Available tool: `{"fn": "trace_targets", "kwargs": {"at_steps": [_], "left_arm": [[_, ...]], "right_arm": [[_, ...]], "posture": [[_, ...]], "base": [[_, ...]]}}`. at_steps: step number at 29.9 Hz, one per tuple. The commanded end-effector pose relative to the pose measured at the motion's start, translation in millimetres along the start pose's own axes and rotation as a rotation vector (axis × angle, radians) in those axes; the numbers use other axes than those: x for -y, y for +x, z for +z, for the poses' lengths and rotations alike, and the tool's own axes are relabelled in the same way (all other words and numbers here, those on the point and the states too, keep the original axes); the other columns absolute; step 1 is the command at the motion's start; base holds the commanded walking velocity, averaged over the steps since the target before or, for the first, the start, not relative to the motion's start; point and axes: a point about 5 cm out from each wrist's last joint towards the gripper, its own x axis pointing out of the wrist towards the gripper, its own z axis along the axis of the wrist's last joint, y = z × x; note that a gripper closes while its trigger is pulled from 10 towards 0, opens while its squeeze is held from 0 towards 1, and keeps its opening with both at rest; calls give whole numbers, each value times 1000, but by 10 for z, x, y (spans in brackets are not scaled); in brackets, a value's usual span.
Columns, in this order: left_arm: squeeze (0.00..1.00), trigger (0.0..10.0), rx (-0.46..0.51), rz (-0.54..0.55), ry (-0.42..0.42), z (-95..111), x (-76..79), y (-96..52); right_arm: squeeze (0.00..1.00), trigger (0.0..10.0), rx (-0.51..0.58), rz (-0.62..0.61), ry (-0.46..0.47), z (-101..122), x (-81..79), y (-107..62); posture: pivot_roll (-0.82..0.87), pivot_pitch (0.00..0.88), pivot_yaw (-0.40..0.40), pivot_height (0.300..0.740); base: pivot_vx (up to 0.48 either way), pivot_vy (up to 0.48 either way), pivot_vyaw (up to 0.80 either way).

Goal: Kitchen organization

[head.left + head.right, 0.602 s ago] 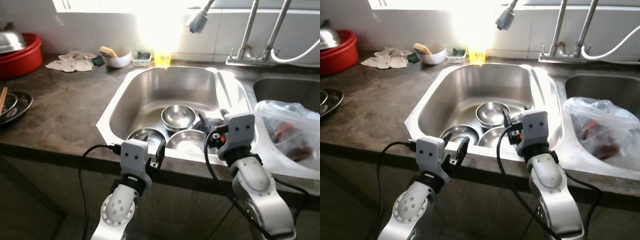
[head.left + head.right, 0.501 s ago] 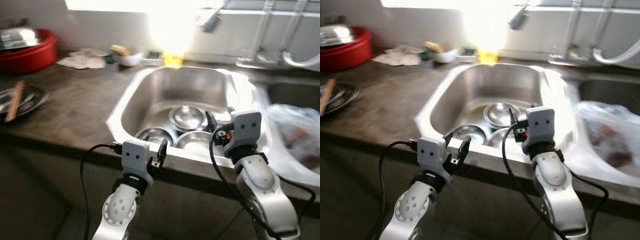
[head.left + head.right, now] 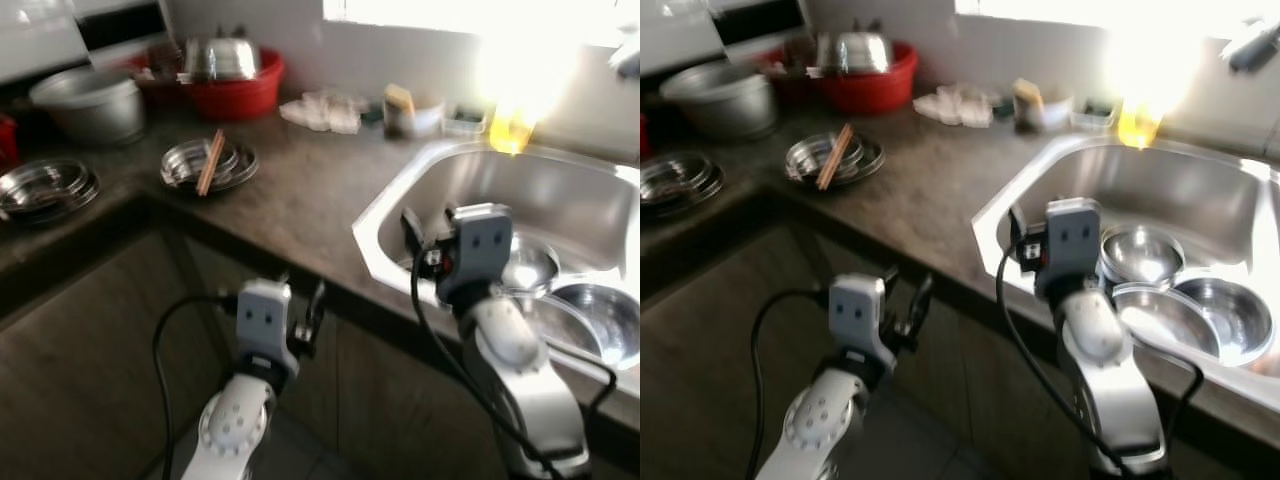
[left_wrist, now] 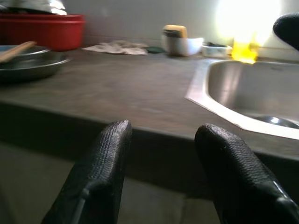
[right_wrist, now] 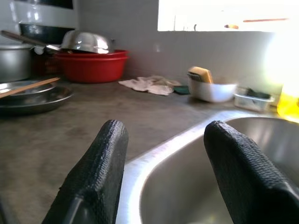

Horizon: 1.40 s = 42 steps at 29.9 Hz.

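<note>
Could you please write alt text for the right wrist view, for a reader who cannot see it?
The right gripper hangs open over the near rim of a steel sink, holding nothing. Beyond it on the dark countertop sit a red basin, a crumpled cloth and a white bowl.

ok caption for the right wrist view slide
Open right gripper hovering at the sink rim, facing the red basin.

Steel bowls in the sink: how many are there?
3: a bowl farthest back, a second bowl in front of it, and a third bowl to the right. The robot's right arm may hide more.
</note>
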Motion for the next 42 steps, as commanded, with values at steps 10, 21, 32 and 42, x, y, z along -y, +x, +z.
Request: {"fn": "trace_targets", "kwargs": {"at_steps": [10,21,32,42], "left_arm": [[0,10000,-19,14,13,-23,-46,-37],[0,10000,-26,13,12,-26,-42,-47],[0,10000,-4,2,23,2,-23,-24],[0,10000,-11,-11,17,-15,-2,-35]], "right_arm": [[0,10000,9,29,24,45,-104,43],[0,10000,-8,36,43,32,-142,64],[0,10000,0,37,35,60,-161,87],[0,10000,1,43,38,62,-174,98]], "posture": [[99,67,0,740],[99,78,-2,740],[96,74,-5,740],[96,68,-4,740]], "base": [[0,473,800],[0,480,0],[29,110,0],[355,0,0]]}}
